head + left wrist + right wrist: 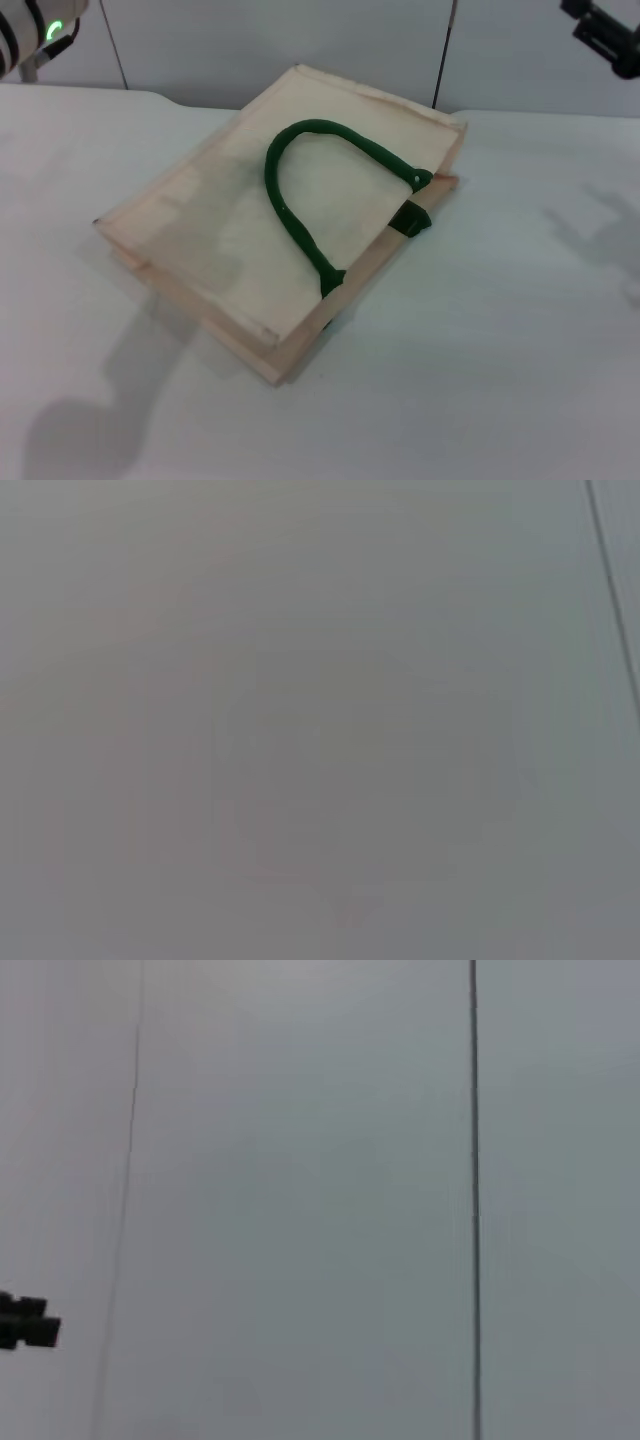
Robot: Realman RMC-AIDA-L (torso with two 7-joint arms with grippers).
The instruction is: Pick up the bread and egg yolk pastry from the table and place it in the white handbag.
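Only my head view shows the white handbag (270, 240) lying flat on the table (520, 350); both wrist views show blank wall. My right gripper (610, 35) is raised; its fingers are open.

Looks like a lab/test bench: bare white table (520, 330), plain grey panelled wall (300, 40) with dark seams at 12 o'clock, robot arm (30, 35) with green status light at 10 o'clock.
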